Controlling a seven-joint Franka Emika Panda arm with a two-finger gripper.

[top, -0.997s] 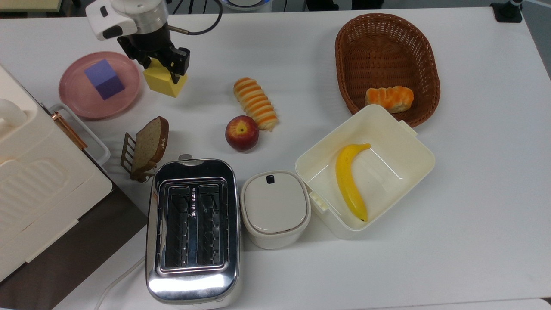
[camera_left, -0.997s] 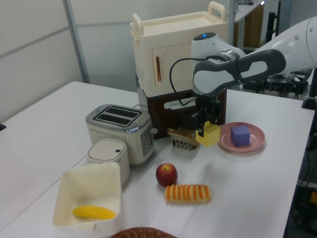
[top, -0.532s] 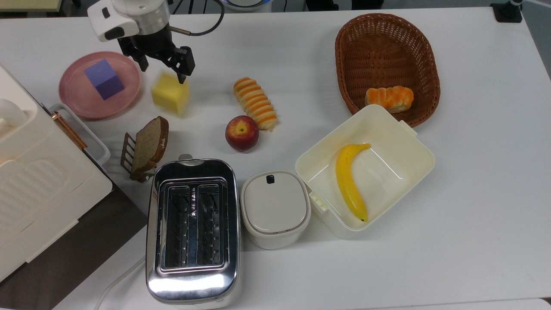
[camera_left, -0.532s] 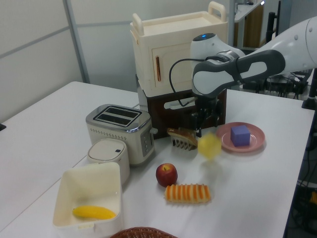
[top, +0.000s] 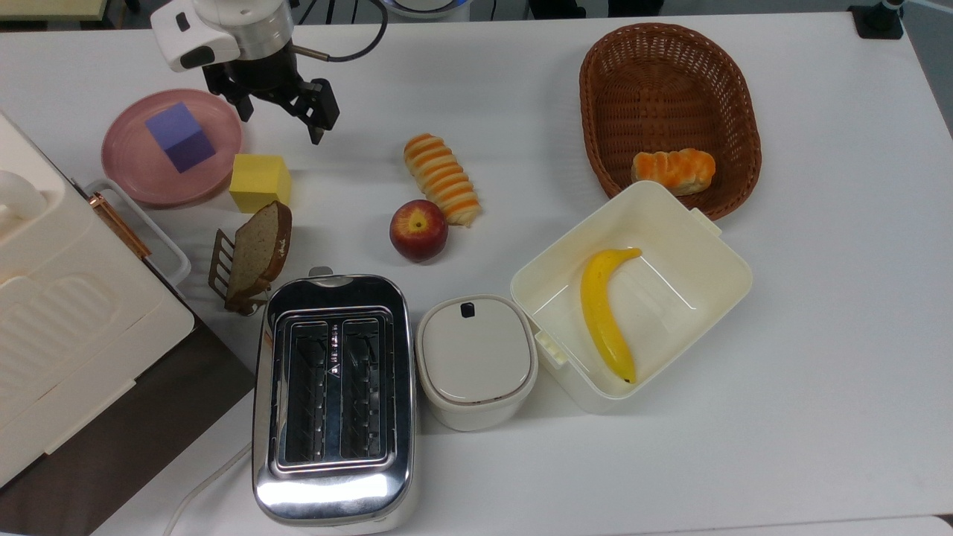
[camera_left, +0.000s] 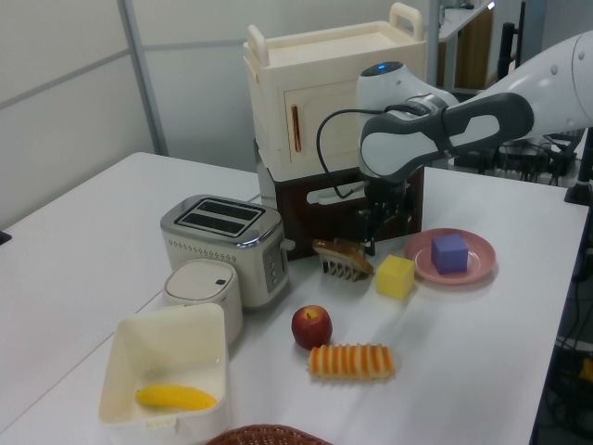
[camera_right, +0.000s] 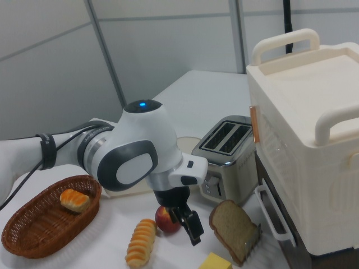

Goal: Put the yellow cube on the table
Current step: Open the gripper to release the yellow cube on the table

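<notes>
The yellow cube (top: 259,182) (camera_left: 396,276) rests flat on the white table (top: 521,112), between the pink plate (top: 126,160) and the bread slice (top: 257,249). Its top corner also peeks in at the right view's bottom edge (camera_right: 216,262). My gripper (top: 281,119) (camera_left: 374,229) hangs open above the table, up and slightly right of the cube in the top view, with nothing between its fingers. In the right view one black finger (camera_right: 193,227) points down over the table. A purple cube (top: 181,137) sits on the pink plate.
Close to the cube stand a bread slice on a small rack, an apple (top: 418,229) and a striped bread roll (top: 441,179). A toaster (top: 333,394), a lidded pot (top: 476,361), an open box with a banana (top: 607,313), a wicker basket (top: 595,112) and a cream cabinet (top: 52,313) fill the rest.
The gripper opened and let go of the yellow cube. The cube dropped, tumbled toward the top view's lower left and now lies still on the table.
</notes>
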